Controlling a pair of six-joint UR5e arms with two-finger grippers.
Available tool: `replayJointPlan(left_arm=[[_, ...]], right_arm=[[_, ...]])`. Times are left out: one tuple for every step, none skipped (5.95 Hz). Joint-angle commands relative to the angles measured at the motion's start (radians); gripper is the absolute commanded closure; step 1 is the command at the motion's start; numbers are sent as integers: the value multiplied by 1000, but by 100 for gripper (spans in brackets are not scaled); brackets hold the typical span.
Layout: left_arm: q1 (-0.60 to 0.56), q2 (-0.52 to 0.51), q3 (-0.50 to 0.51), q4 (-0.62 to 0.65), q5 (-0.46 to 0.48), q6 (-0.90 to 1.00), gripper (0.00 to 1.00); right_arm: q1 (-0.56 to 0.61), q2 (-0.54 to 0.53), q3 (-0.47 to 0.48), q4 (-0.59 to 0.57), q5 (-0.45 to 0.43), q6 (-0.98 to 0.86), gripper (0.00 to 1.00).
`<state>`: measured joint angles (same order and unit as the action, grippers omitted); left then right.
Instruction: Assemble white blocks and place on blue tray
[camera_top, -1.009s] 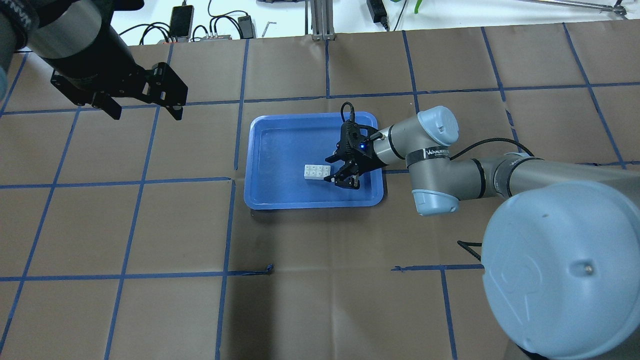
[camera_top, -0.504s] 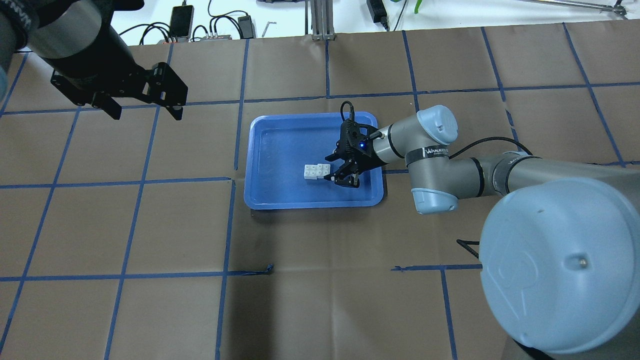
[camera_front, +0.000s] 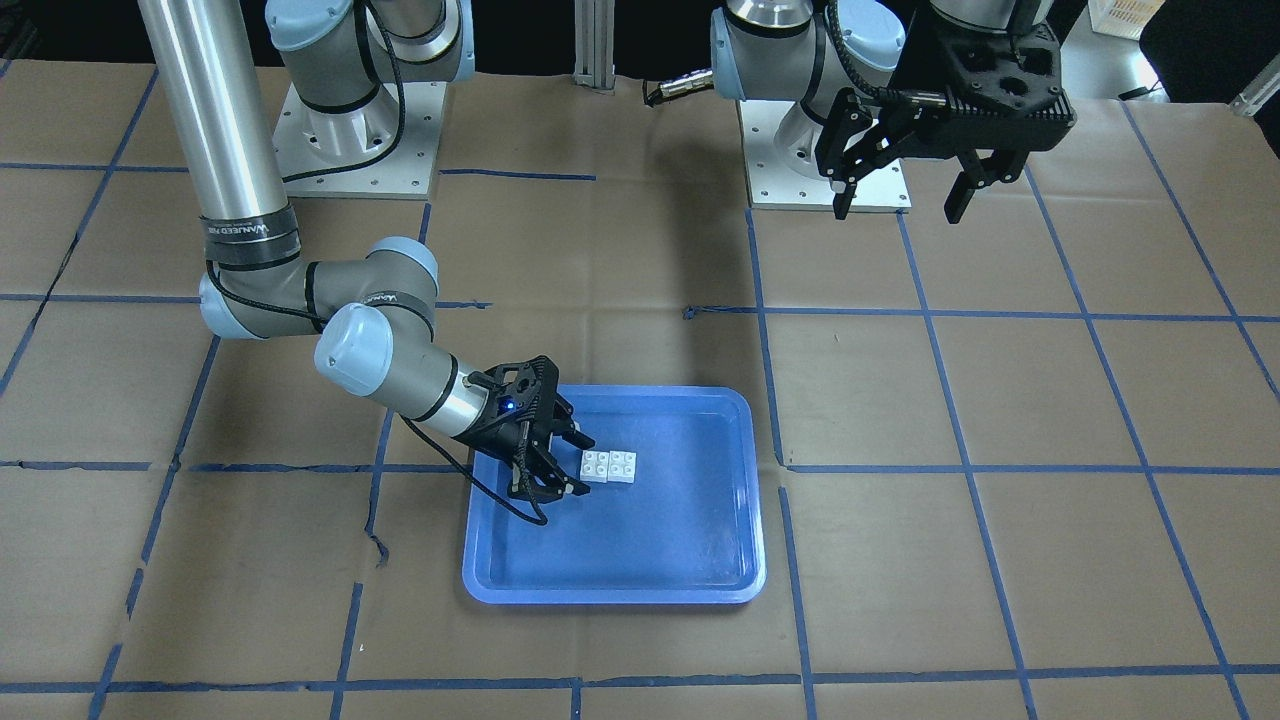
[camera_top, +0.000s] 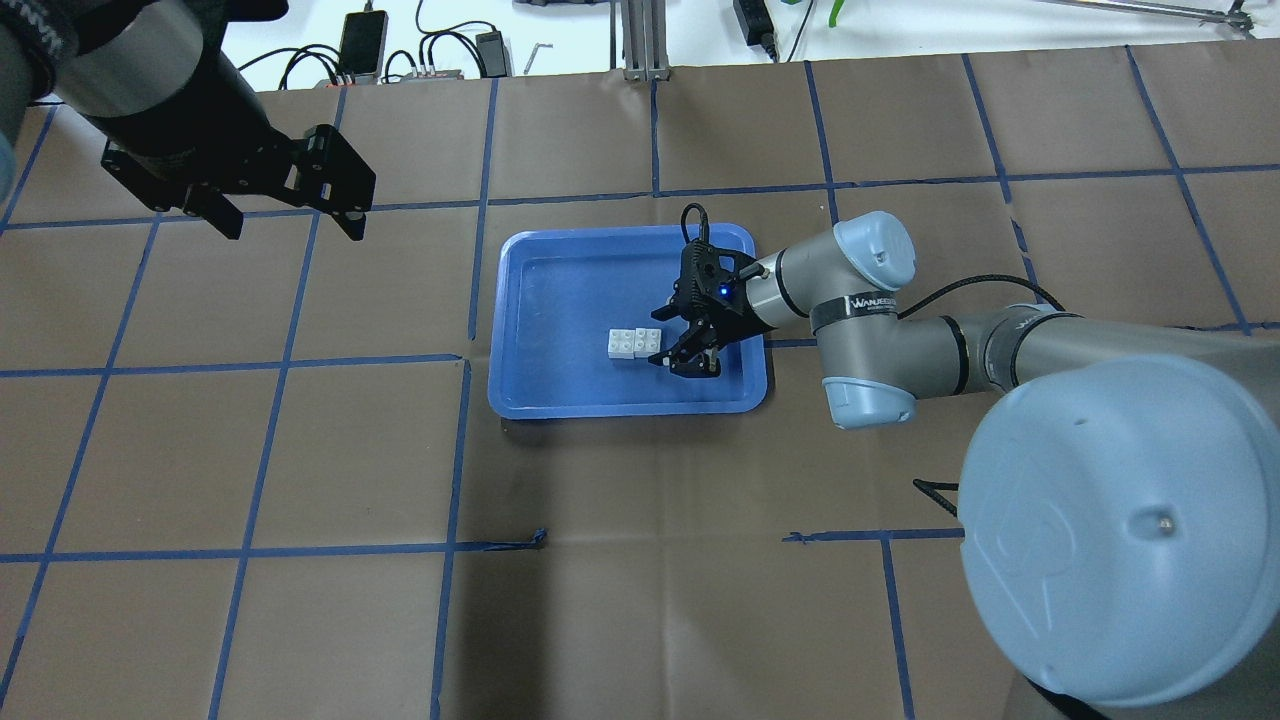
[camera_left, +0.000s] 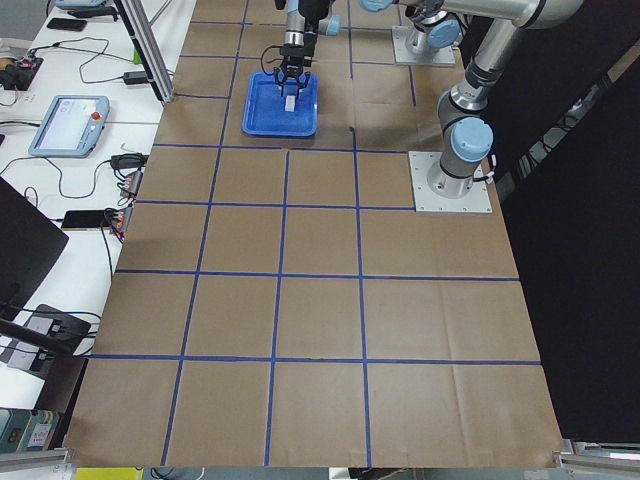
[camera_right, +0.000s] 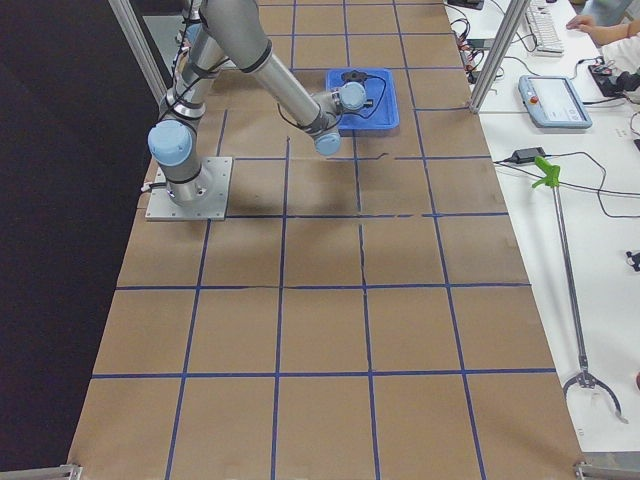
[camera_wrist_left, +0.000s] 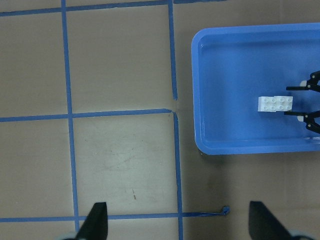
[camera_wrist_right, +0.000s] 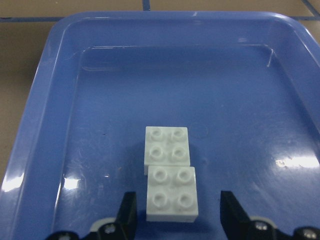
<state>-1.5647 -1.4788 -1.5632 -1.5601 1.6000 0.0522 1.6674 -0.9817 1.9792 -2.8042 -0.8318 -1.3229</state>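
Observation:
Two white blocks (camera_top: 634, 343) lie studs up on the floor of the blue tray (camera_top: 520, 400), side by side and touching, slightly out of line. In the right wrist view the far block (camera_wrist_right: 167, 145) and the near block (camera_wrist_right: 171, 194) show clearly. My right gripper (camera_top: 660, 337) is open and low in the tray, its fingers on either side of the near block without gripping it. My left gripper (camera_top: 293, 225) is open and empty, held high over the table's back left, far from the tray. The blocks (camera_front: 609, 466), tray (camera_front: 600, 590) and both grippers, right (camera_front: 582, 465) and left (camera_front: 897, 208), also show in the front view.
Brown paper with a blue tape grid (camera_top: 455, 450) covers the table. A phone (camera_top: 362, 40) and cables lie beyond the back edge. The arms' base plates (camera_front: 825, 150) stand on the robot's side. The tray's floor left of the blocks (camera_top: 560, 300) is bare.
My right gripper has opened slightly around the blocks, and the block nearest it has moved a little out of line with the other. My left arm has not moved.

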Motion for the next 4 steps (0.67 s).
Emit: replayJointPlan(left_arm=[[0, 0, 0, 0, 0, 0, 1], [0, 0, 0, 0, 0, 0, 1], [0, 0, 0, 0, 0, 0, 1], [0, 0, 0, 0, 0, 0, 1]], right_arm=[[0, 0, 1, 0, 0, 1, 35], [0, -2, 0, 2, -1, 4, 27], [-2, -9, -3, 8, -9, 13, 0], [-2, -20, -13, 11, -15, 102, 0]])
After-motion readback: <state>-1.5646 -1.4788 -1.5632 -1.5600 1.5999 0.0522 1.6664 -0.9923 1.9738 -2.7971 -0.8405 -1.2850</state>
